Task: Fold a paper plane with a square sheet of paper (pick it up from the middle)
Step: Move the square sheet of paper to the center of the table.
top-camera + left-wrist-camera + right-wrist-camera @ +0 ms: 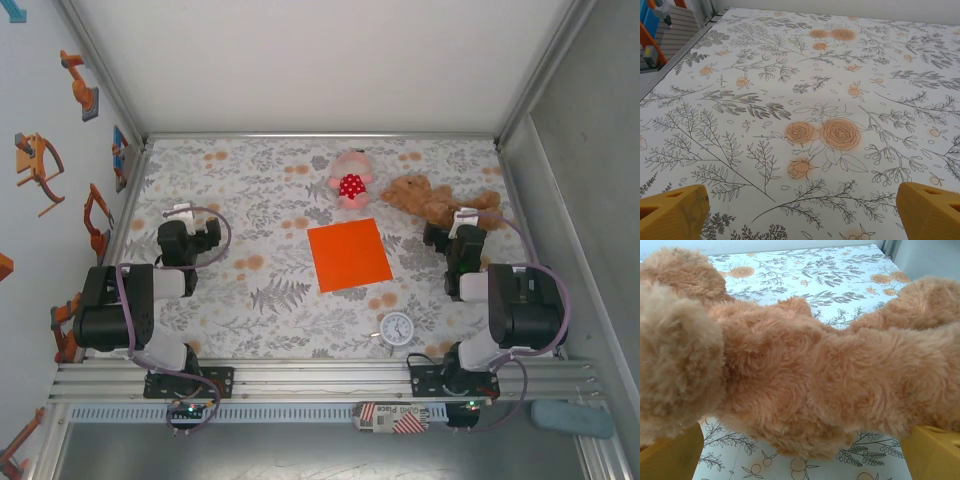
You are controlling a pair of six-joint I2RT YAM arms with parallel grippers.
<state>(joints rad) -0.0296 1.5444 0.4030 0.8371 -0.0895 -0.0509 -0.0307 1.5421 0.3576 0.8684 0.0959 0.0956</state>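
On the floral worktop [250, 300], the left tool [802, 212] and the right tool [800, 452] wait spread wide and empty, the right nosing a brown teddy [430, 198]. Between them the orange sheet [348, 255] lies flat and unfolded, seemingly centred so either arm can pinch its middle. A spotted plush [350, 185] and a clock [397, 328] flank it.

The top camera looks down from behind over the whole floral tablecloth [260, 200]; both wrist cameras skim it low, facing away (the right one pressed close to the teddy bear [800, 370]).
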